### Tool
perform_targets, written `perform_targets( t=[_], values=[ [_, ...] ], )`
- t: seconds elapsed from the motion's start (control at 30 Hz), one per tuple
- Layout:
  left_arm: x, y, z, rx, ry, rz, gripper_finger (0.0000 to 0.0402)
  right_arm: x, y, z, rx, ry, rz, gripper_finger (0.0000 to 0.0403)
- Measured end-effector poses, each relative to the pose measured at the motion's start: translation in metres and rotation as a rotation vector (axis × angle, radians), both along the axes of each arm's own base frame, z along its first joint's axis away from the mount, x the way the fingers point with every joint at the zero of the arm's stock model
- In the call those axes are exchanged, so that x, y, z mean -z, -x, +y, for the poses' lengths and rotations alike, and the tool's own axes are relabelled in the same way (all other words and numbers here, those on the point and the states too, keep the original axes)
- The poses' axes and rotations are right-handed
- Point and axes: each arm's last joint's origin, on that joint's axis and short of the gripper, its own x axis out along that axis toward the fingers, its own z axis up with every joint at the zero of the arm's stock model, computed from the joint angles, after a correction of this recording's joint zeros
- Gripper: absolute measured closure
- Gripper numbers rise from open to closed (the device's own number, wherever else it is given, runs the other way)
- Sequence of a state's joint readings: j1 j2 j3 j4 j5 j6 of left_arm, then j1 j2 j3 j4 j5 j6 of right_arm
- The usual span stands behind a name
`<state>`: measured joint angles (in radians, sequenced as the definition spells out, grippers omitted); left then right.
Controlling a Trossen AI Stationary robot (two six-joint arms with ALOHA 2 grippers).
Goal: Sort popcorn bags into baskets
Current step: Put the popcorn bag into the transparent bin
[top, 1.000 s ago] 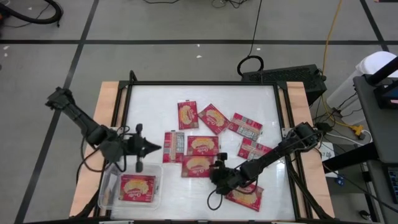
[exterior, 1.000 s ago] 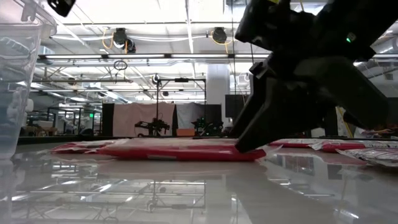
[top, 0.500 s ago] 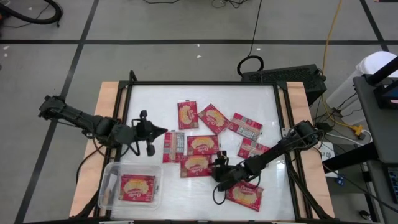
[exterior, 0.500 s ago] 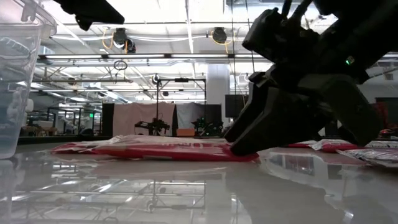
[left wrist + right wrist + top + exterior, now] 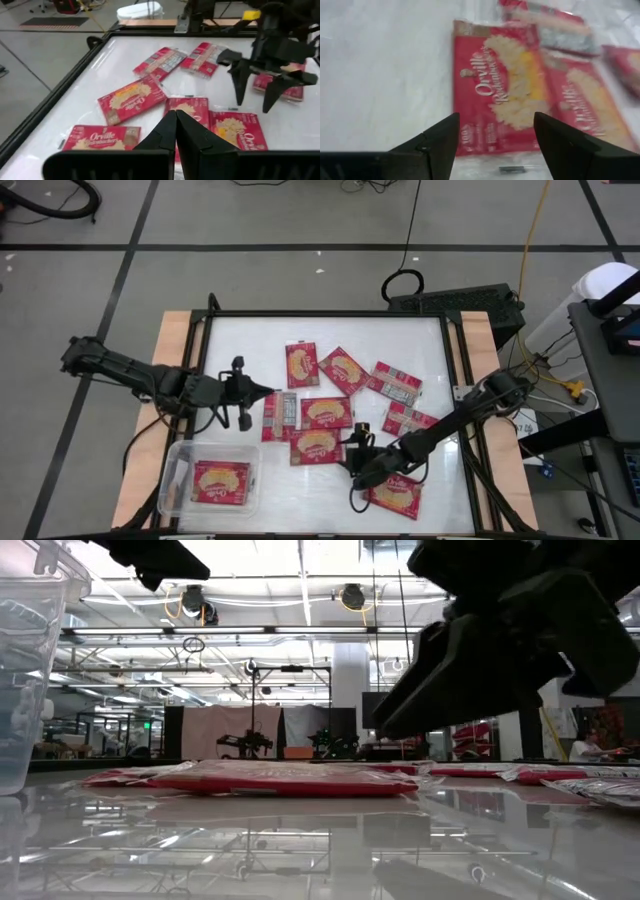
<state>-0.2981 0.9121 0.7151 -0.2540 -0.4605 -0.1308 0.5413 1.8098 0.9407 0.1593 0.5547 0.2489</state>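
High view showed the right gripper [image 5: 357, 457] spread wide beside a popcorn bag [image 5: 315, 446] (empty-fingered); the left gripper [image 5: 268, 392] was pressed together.

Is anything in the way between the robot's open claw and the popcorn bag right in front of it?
Nothing visible is. The right end effector is open and lifted just off the table, and its wrist view shows the popcorn bag lying flat straight ahead between the two fingers. The left end effector sits shut on the far side of the pile.
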Motion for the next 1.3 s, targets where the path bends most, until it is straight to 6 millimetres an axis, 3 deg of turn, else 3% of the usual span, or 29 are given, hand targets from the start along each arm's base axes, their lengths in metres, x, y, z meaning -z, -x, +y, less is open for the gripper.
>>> perform_targets(
  t=[0.23,0.5,0.67,0.93,1.1,1.3],
  values=[
    [0.014,-0.012,-0.006,0.053,0.014,0.08,0.0391,0.009,-0.005,0.003,-0.011,-0.068,-0.006,0.0154],
    [0.03,-0.027,-0.014,0.062,0.036,0.137,0.0391,0.034,-0.006,0.0,0.088,-0.118,0.052,0.0162],
    [0.033,-0.033,-0.02,0.082,0.041,0.12,0.0391,0.043,-0.009,-0.003,0.135,-0.165,0.058,0.0218],
    [0.027,-0.035,-0.024,0.112,0.026,0.061,0.0391,0.042,-0.012,-0.002,0.118,-0.177,0.038,0.0382],
    [0.027,-0.035,-0.024,0.111,0.027,0.058,0.0391,0.035,-0.016,-0.002,0.099,-0.142,-0.04,0.0393],
    [0.027,-0.035,-0.027,0.172,0.057,0.064,0.0391,0.007,-0.017,-0.005,0.128,-0.04,-0.152,0.0402]
  ],
)
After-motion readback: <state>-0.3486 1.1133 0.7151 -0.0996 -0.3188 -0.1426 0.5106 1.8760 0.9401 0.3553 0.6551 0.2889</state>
